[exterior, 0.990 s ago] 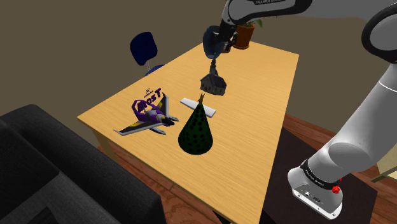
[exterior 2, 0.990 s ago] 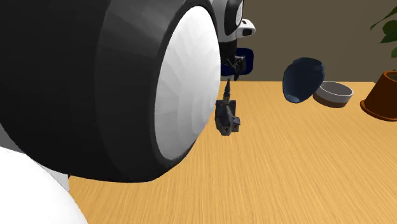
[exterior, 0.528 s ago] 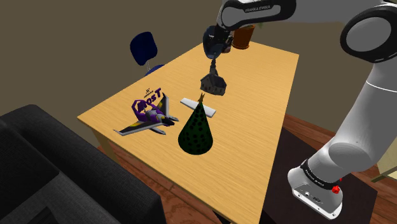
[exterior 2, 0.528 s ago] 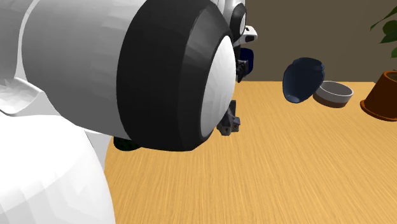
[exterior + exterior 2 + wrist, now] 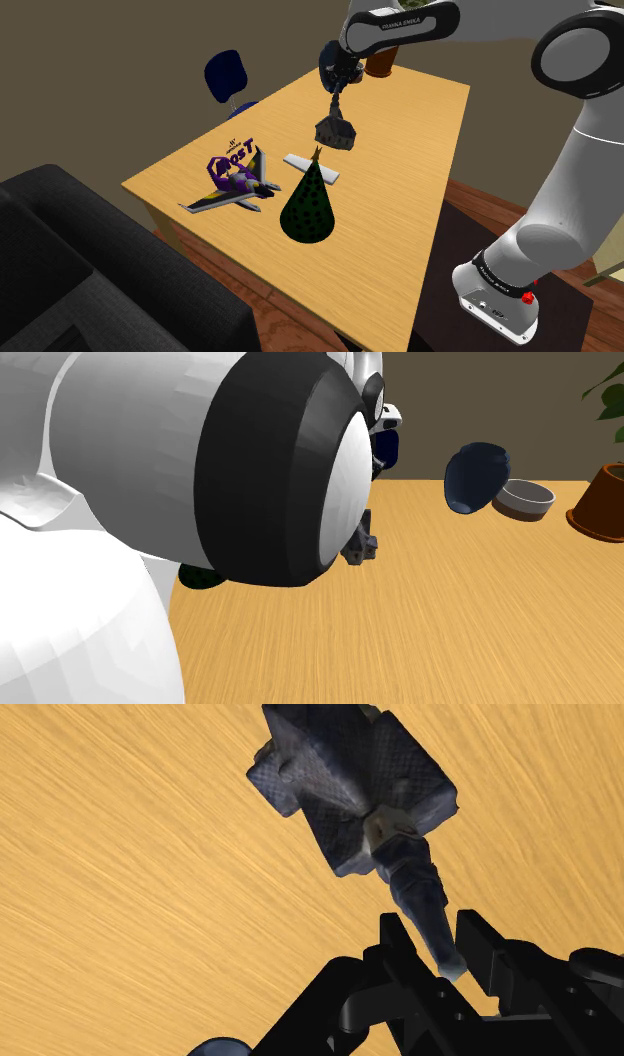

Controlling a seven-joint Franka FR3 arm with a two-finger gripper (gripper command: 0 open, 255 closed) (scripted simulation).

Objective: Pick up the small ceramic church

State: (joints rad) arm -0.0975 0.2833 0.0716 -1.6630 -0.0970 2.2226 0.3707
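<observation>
We see claw [image 5: 433, 932] open around spire tip, grey church [image 5: 345, 784] directly beneath it, on wooden table [image 5: 400, 210]. Behind claw, arm [image 5: 585, 120] has swung; church unmoved in last second. Lift, we judge, not yet begun.

Arm [image 5: 585, 150] rises from the shoulder view's lower right, elbow high, forearm reaching across to the upper left. Wrist bent downward; gripper [image 5: 337, 102] hangs near vertical. Fingers [image 5: 398, 944] open around the spire tip of the church [image 5: 345, 774].
</observation>
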